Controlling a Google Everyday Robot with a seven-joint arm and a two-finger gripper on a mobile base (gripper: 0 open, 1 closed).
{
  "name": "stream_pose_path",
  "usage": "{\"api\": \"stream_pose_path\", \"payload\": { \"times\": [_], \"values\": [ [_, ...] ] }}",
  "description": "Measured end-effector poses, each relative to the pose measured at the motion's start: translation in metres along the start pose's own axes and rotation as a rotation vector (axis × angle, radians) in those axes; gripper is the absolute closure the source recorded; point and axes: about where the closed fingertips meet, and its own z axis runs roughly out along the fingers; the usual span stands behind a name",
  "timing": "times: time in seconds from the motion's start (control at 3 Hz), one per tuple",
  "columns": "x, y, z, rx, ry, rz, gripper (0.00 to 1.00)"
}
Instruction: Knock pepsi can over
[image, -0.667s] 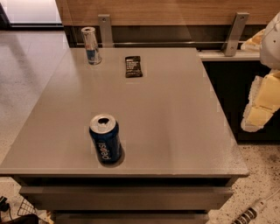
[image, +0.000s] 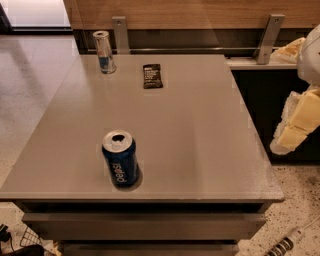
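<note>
grey tabletop (image: 200, 130) | blue pepsi can (image: 120, 160) upright, lower-left | slim silver can (image: 104, 51) upper-left | black snack wrapper (image: 152, 76) upper-centre | gripper (image: 291, 129) right edge, off table

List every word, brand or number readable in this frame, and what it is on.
"pepsi": white letters running up the side of the pepsi can, near the front edge of the table.
Slim silver-and-blue can: markings too blurred to read.
Dark wrapper: light print, unreadable.
Gripper, beyond the table's right side: no text seen.
</note>
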Motion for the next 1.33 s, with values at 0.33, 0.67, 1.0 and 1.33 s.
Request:
{"api": "stream_pose_path", "payload": {
  "times": [0.33, 0.67, 1.0, 1.33],
  "values": [
    [-0.008, 0.006, 0.018, 0.005, -0.171, -0.037, 0.00],
    [-0.035, 0.018, 0.074, -0.067, -0.466, -0.079, 0.00],
    [-0.071, 0.030, 0.097, -0.166, -0.707, -0.063, 0.00],
    [-0.098, 0.047, 0.101, -0.256, -0.889, -0.019, 0.00]
  ]
}}
